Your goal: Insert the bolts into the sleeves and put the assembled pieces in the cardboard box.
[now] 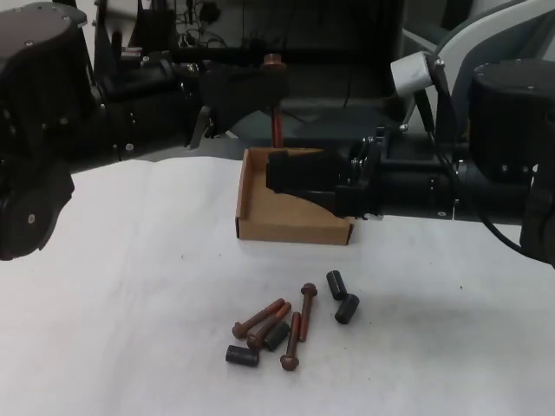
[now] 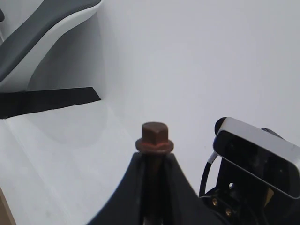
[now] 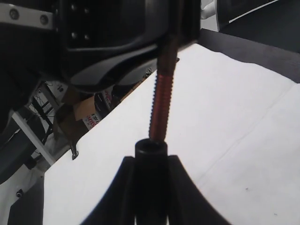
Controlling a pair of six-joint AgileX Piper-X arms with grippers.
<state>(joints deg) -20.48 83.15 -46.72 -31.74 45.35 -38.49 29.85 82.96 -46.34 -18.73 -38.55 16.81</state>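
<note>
Bolt [image 2: 154, 135], rust-red, hex head, gripped by left pincer [image 2: 154, 161], tip at black sleeve [image 3: 151, 148] gripped by right pincer [image 3: 151, 168]

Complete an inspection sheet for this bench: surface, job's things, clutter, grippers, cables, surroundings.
Surface: white cloth covering the bench.
Job's things: cardboard box; four loose bolts and four loose sleeves lying in front of it.
Clutter: nothing seen.
Grippers: left gripper shut on a held bolt, upright; right gripper shut on a held sleeve, the bolt's tip at its mouth.
Cables: black cable beside the right arm's camera.
Surroundings: dark equipment behind the bench.
</note>
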